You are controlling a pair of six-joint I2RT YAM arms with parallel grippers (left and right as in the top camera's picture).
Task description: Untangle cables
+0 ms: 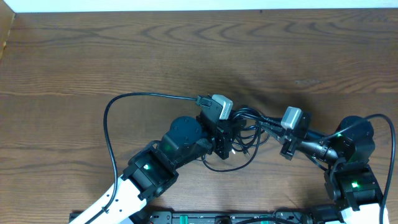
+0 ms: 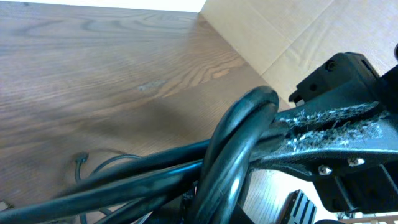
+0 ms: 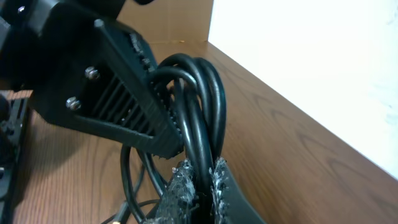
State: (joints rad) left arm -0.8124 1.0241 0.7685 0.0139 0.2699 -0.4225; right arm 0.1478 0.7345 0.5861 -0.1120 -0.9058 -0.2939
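The cables (image 1: 245, 134) are thin black cords bunched in a tangle at the table's front centre, between both grippers. The cord that arcs far out to the left (image 1: 107, 124) is my left arm's own camera cable. My left gripper (image 1: 225, 132) is shut on the bunch from the left; in its wrist view the cords (image 2: 186, 174) fill the foreground and hide its fingers. My right gripper (image 1: 268, 126) comes in from the right. Its rough pads (image 3: 180, 183) are shut on one strand of the cables (image 3: 202, 155), just below the left gripper's ribbed finger (image 3: 134, 102).
The wooden table (image 1: 186, 50) stretches away behind the tangle. A cardboard edge (image 1: 6, 31) stands at the far left and a white wall (image 3: 311, 62) borders the back. A small loose plug end (image 2: 79, 160) lies on the wood. A black rail (image 1: 217, 218) runs along the front edge.
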